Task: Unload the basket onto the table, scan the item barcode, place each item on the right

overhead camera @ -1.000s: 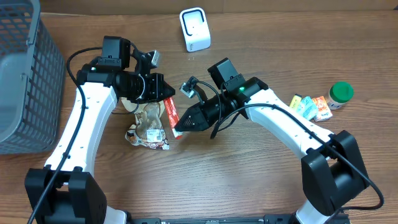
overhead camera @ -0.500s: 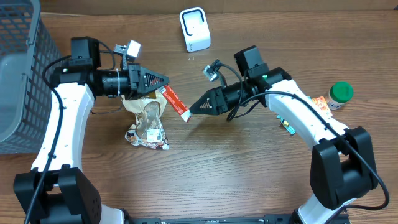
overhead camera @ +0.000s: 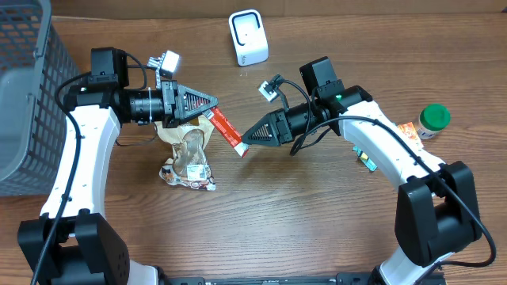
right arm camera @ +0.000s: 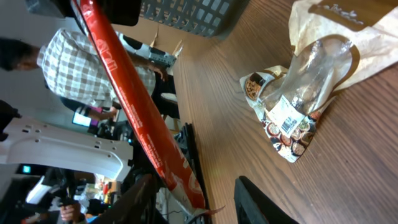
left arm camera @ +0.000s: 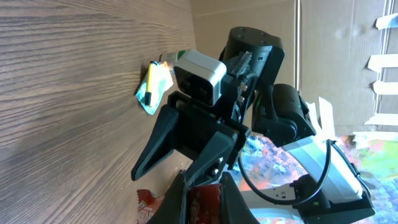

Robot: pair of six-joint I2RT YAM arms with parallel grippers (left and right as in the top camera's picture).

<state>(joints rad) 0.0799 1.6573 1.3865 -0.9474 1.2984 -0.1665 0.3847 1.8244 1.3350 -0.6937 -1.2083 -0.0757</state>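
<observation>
Overhead: the left arm rises from the near left edge of the counter (overhead camera: 317, 222), bends at the elbow, and its wrist lies level, pointing right. The left gripper (overhead camera: 211, 104) has its fingers closed on the upper end of the red packet (overhead camera: 226, 131), which hangs slanted in the air above the counter. It sits just right of a brown snack pouch (overhead camera: 190, 154) that lies flat. The right arm reaches in from the right, forearm sloping down to the left, and the right gripper (overhead camera: 247, 140) meets the packet's lower end. A white scanner (overhead camera: 248, 36) stands at the far edge, and a grey basket (overhead camera: 24, 95) sits far left.

Left wrist: the two dark fingers (left arm camera: 177, 198) pinch the red packet at the bottom edge. The right gripper's black wedge points toward them from just above.

Right wrist: the packet runs as a long red strip down between the two fingers (right arm camera: 146, 196). They stand apart, and the strip's end lies in the gap, nearer the left one. The pouch lies beyond on the counter.
</observation>
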